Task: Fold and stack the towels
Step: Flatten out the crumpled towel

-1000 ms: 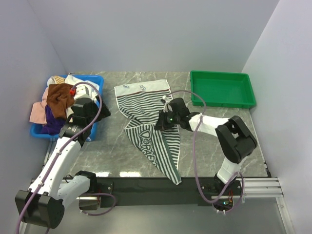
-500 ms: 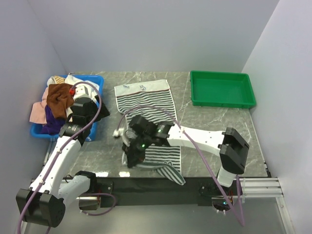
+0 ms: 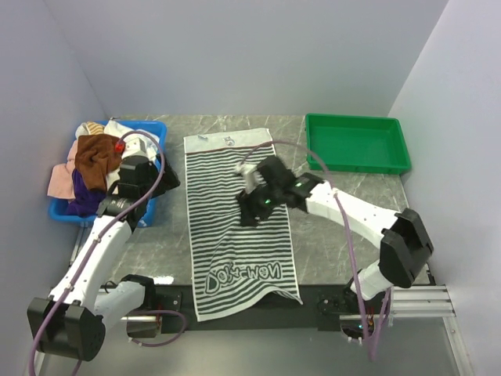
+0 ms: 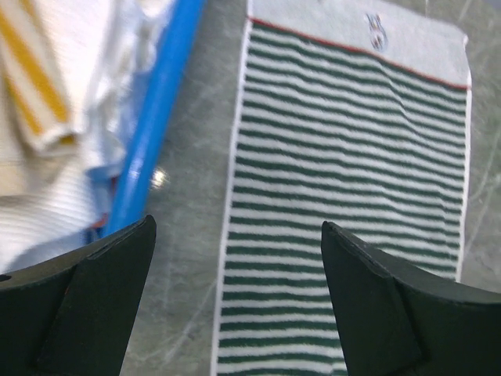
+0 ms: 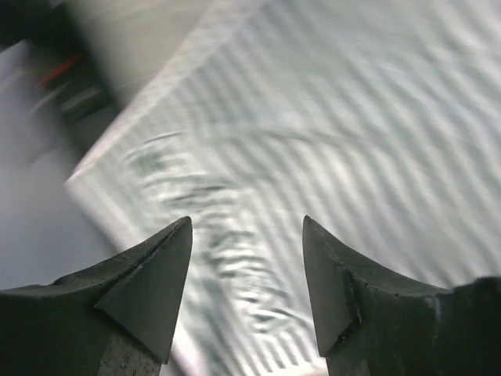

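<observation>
Striped towel of dark green and white cloth (image 3: 215,227) lies directly under the right jaws, which stand apart with nothing between them, moving fast well above its middle. The right wrist view is blurred, but it shows only stripes and the dark lettering between the tips. The left jaws are also wide apart and empty. They hang above the bare bench left of the towel, right at the rim of the blue plastic bin (image 3: 156,128).

The striped towel is spread full length on the grey marble bench (image 3: 337,211). Its plain band is at the far end, and its lettered end runs over the bench's near edge onto the black strip. The near right corner (image 3: 291,294) looks slightly rumpled. The rest of the towels, among them a plain brown one (image 3: 95,157), are heaped in the bin. A green plastic tray (image 3: 356,166) sits far right, well apart from the cloth.

Spreading looks done, so the first fold is likely next. To do it well, each arm should probably take one near corner, pinching the single layer at its very edge where the overhang gives the tips room. The rumple wants flattening first. Both corners should then rise together, travel level and land square on the far corners, or the stripes will skew and the stack will lean.
</observation>
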Action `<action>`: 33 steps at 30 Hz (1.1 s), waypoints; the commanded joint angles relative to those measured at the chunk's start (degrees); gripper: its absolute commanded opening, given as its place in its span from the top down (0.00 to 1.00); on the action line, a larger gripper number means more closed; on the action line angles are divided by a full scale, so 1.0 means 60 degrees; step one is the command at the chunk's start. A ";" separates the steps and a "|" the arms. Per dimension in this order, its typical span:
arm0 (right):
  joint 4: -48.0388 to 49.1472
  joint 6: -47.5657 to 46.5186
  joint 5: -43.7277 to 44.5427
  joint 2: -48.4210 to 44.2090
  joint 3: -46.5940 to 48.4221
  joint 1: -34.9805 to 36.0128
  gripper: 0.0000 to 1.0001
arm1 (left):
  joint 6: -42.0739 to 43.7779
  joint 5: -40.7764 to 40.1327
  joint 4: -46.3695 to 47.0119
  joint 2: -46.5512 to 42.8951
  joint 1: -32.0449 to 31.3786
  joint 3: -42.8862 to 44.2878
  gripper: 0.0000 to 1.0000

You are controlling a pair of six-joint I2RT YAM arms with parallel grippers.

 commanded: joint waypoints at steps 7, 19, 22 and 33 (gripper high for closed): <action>0.1590 0.1406 0.3399 -0.0054 -0.1549 -0.1355 0.37 | -0.1345 0.0525 -0.0161 0.1751 -0.2153 0.0648 0.08; 0.1488 0.2416 0.3282 0.1090 -0.2413 -0.2085 0.37 | -0.2299 0.0347 0.0087 0.4067 -0.2948 0.0136 0.08; 0.1342 0.2724 0.3311 0.1031 -0.2750 -0.2524 0.37 | -0.2270 0.0435 0.0175 0.4448 -0.2933 0.0019 0.08; 0.1370 0.3179 0.4015 -0.0183 -0.3527 -0.3303 0.37 | -0.2343 0.0333 -0.0073 0.5139 -0.2948 0.0208 0.07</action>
